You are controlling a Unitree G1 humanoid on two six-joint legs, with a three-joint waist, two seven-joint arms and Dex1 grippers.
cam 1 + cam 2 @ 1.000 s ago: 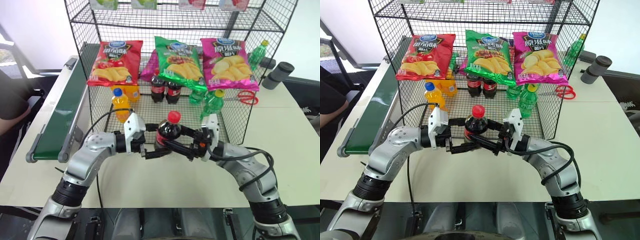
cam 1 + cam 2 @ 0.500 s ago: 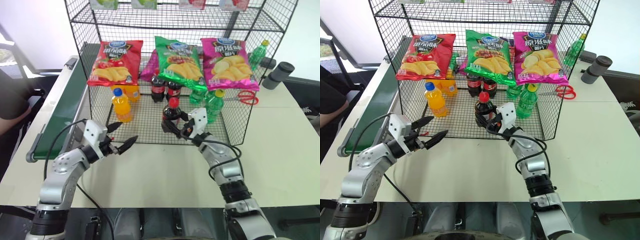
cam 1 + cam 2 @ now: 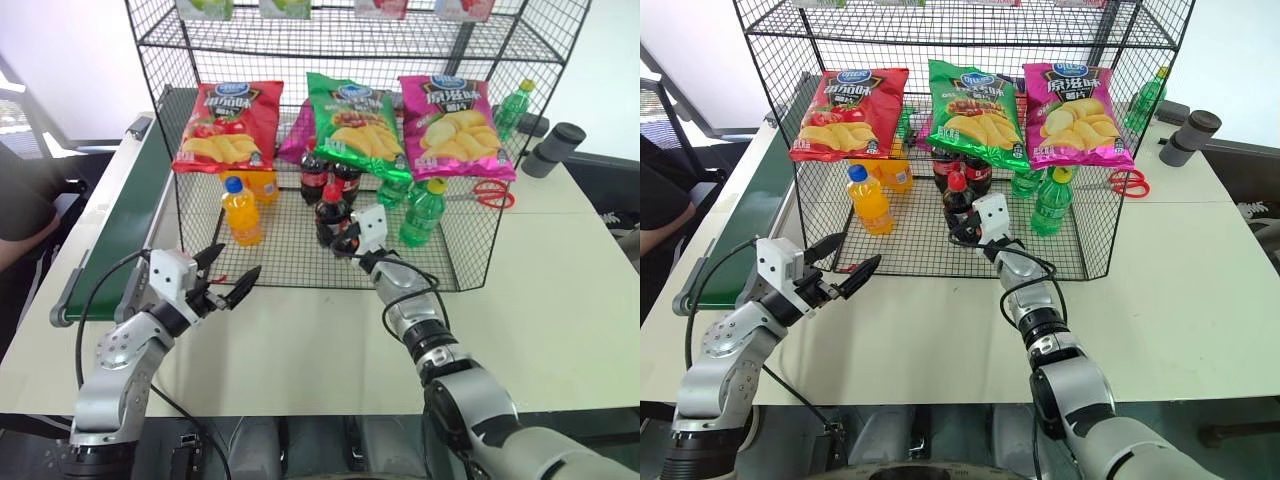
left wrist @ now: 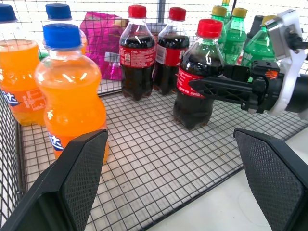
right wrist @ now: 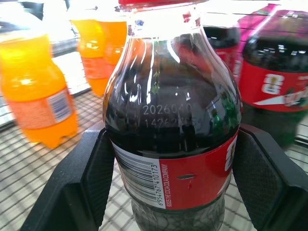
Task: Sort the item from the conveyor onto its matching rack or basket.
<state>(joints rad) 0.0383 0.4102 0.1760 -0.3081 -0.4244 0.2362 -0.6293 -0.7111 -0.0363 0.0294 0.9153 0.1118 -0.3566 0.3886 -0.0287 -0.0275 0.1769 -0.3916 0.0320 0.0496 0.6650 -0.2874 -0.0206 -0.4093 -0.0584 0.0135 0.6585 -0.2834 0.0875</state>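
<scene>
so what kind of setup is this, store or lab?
Most likely a lab mock-up of a shop restocking cell, not a real store. A black wire-mesh rack holding chip bags and soda bottles stands on a plain white table, with a small green conveyor beside it and scissors lying about.

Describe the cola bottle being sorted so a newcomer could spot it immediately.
Look into the black wire rack, on its bottom grid floor below the chip bags. The cola bottle stands upright in front of two identical colas; it alone is clamped by the right gripper.
</scene>
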